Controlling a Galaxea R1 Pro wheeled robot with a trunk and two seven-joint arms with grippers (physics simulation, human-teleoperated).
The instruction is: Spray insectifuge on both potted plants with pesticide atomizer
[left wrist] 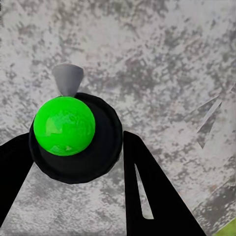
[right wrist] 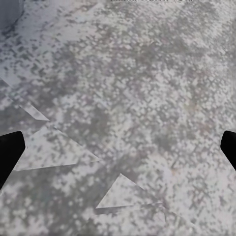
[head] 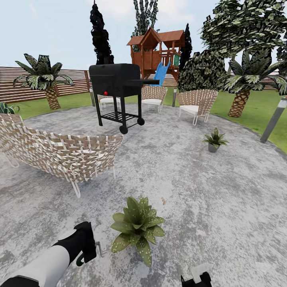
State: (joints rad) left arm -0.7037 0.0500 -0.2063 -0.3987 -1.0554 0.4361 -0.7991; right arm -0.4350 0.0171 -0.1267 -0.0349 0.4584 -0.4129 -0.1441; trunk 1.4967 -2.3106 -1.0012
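Two plants sit on the patio: one just beside my left gripper, the other farther off, right of the grill. My left gripper is clamped on the atomizer; the right gripper's fingers stand wide apart over bare stone.

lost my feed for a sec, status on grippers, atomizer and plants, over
Left gripper shut on pesticide atomizer, right gripper open, empty. Near potted plant just right of the atomizer, far potted plant across the patio. Nothing in the way.
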